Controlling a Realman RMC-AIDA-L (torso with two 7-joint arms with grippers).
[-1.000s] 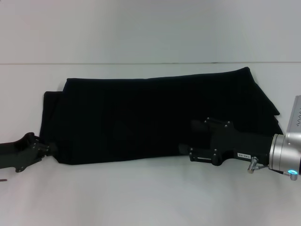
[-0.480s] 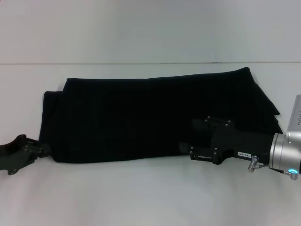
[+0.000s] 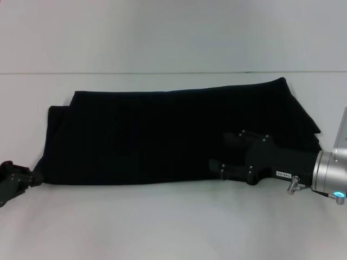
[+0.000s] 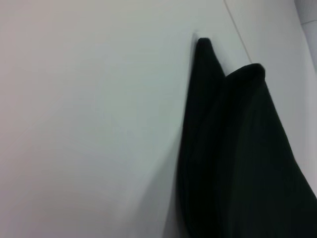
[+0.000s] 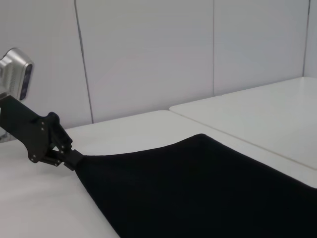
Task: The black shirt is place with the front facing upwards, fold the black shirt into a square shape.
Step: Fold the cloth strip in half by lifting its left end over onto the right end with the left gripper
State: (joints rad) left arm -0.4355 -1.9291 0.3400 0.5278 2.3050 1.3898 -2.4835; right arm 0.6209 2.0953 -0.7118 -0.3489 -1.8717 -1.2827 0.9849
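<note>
The black shirt (image 3: 162,135) lies on the white table (image 3: 162,227), folded into a long band running left to right. No letters or label show on the shirt. My left gripper (image 3: 32,179) is at the shirt's near left corner and is shut on that corner. The right wrist view also shows it (image 5: 71,158) pinching the corner of the shirt (image 5: 198,188). My right gripper (image 3: 213,169) lies at the shirt's near edge toward the right and is open. The left wrist view shows only the shirt's folded end (image 4: 233,163).
The table's far edge (image 3: 173,73) runs behind the shirt, with a second white tabletop beyond. The right wrist view shows the second white tabletop (image 5: 257,109) beside this one. Bare table lies in front of the shirt.
My left gripper has moved left and toward me, dragging the shirt's near left corner outward. My right gripper has shifted slightly right and away.
</note>
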